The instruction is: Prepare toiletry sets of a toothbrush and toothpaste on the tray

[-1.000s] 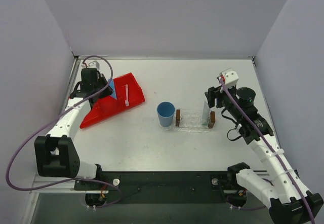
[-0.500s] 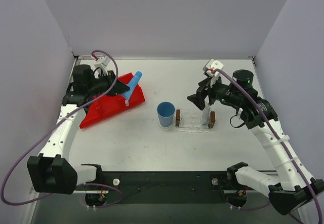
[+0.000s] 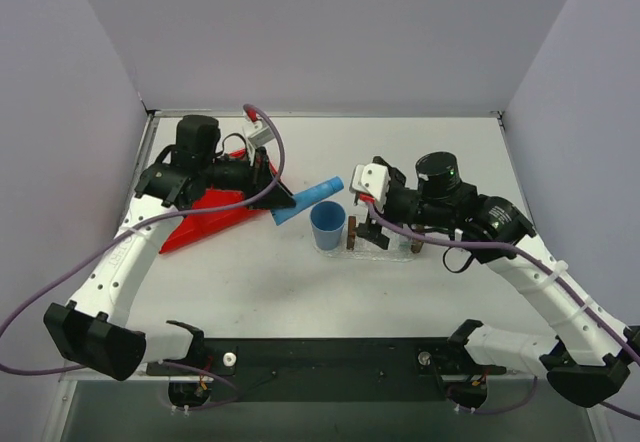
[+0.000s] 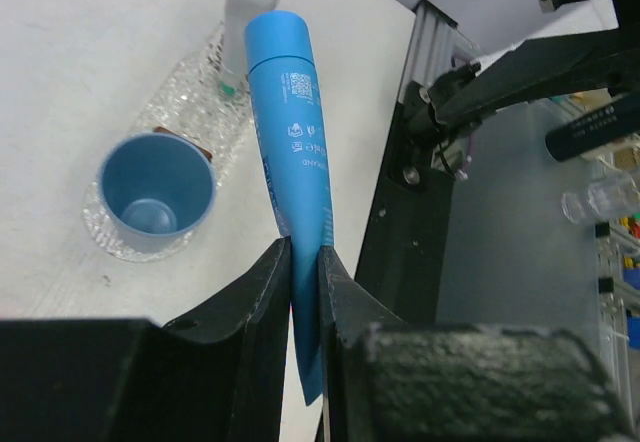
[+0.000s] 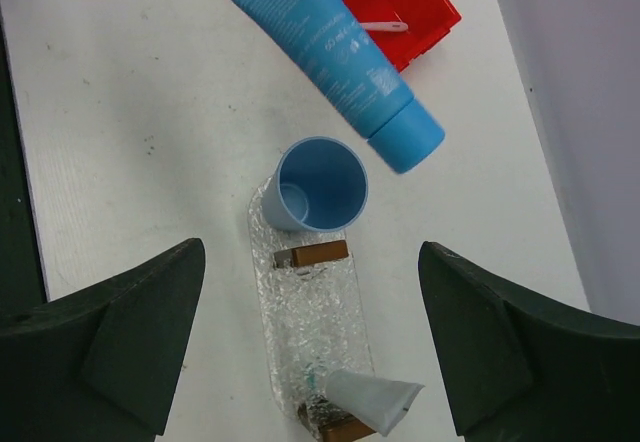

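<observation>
Left claw (image 4: 305,262) clamps the blue toothpaste (image 4: 290,132) by its flat tail, likely soft and light, while right claw (image 5: 310,262) gapes apart.

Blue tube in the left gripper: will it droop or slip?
Likely stiff: the blue tube juts straight from the left gripper, no visible sag. Pinched only at the flat tail, it may pivot. Its round end could roll once released.

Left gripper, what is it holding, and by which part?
The left gripper holds the blue toothpaste tube, pinched near its flat tail end; the cap end points away.
</observation>
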You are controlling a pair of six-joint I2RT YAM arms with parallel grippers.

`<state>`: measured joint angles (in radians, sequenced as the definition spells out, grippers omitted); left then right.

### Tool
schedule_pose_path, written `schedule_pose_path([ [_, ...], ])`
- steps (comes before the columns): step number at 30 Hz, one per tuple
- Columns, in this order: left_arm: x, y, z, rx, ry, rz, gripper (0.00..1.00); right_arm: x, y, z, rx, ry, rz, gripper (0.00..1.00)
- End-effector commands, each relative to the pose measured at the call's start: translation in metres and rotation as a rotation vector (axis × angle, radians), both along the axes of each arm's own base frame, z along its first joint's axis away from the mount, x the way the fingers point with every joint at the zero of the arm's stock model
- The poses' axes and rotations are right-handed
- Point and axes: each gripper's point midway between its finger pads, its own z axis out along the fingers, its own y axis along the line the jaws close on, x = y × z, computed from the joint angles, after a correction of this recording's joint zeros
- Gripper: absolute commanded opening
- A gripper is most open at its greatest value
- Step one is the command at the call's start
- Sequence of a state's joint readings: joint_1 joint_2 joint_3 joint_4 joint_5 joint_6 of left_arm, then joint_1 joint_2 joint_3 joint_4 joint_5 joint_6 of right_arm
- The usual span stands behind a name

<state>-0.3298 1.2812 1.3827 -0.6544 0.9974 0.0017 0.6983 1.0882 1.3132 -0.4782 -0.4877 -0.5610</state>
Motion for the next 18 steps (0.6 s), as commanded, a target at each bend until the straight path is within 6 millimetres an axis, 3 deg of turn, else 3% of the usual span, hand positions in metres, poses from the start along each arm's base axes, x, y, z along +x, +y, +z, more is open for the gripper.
schedule_pose_path([
  [1, -0.023, -0.007, -0.007, 0.04, 0.004, -0.114, 0.0, 0.002, -0.003, 0.02, -0.107, -0.204, 0.014, 0.82],
  [6, -0.035, -0.015, -0.012, 0.081, 0.01, -0.159, 0.0, 0.0, 0.005, 0.013, -0.192, -0.259, 0.043, 0.82],
  [18, -0.054, -0.024, -0.007, 0.06, 0.037, -0.238, 0.0, -0.005, 0.034, -0.026, -0.303, -0.273, 0.119, 0.79],
])
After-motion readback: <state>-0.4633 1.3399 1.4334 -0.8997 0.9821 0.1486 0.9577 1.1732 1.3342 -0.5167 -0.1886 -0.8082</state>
